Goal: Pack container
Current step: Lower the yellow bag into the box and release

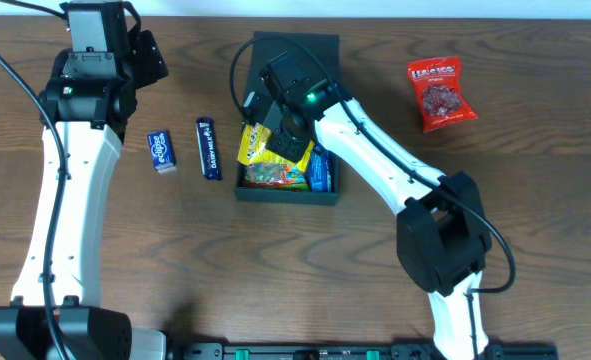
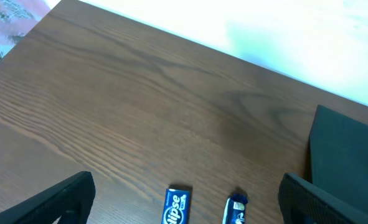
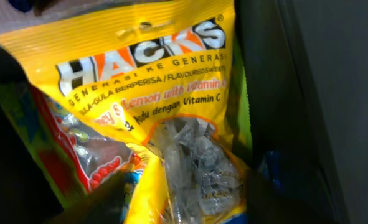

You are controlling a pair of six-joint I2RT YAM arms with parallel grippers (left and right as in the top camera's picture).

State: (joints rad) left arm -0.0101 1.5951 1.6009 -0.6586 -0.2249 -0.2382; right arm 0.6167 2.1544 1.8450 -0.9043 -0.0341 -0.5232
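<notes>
The dark green container (image 1: 285, 197) stands open at the table's middle, its flap lid (image 1: 295, 48) folded back. My right gripper (image 1: 287, 135) reaches into it, shut on a yellow Hacks packet (image 1: 258, 145). In the right wrist view the packet (image 3: 152, 81) is bunched between my fingers (image 3: 184, 199), next to the dark container wall (image 3: 333, 93). A green and red packet (image 3: 78, 149) and a blue one (image 1: 321, 168) lie in the container. My left gripper (image 2: 187, 194) is open and empty, raised over the table's far left.
A blue Eclipse pack (image 1: 160, 151) and a blue bar (image 1: 207, 148) lie left of the container; both show in the left wrist view, the pack (image 2: 177, 205) and the bar (image 2: 236, 210). A red Hacks packet (image 1: 441, 94) lies to the right.
</notes>
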